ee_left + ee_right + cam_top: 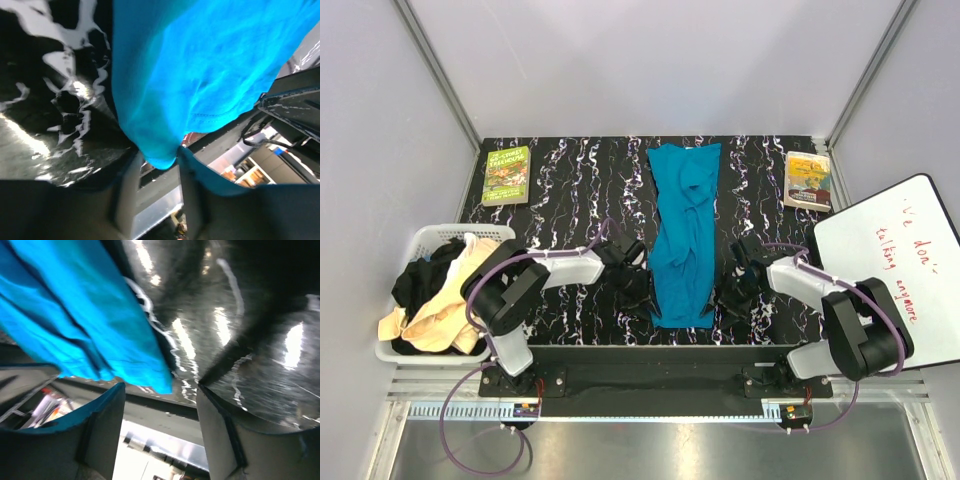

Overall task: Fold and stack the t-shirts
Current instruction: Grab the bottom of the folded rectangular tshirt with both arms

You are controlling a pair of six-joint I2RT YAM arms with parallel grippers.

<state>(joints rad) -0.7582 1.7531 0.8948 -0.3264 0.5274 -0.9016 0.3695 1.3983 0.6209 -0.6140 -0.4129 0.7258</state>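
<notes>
The teal t-shirt (683, 235) is lying 12-to-6 o'clock along the bench (570, 190), its near hem sitting between the left hand (634, 288) at 9 o'clock, grip unclear around a corner, and the spread right hand (731, 296) at 3 o'clock.

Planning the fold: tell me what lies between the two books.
The teal shirt: its far end lies between the green book and the yellow book, touching neither. The top view shows it.
</notes>
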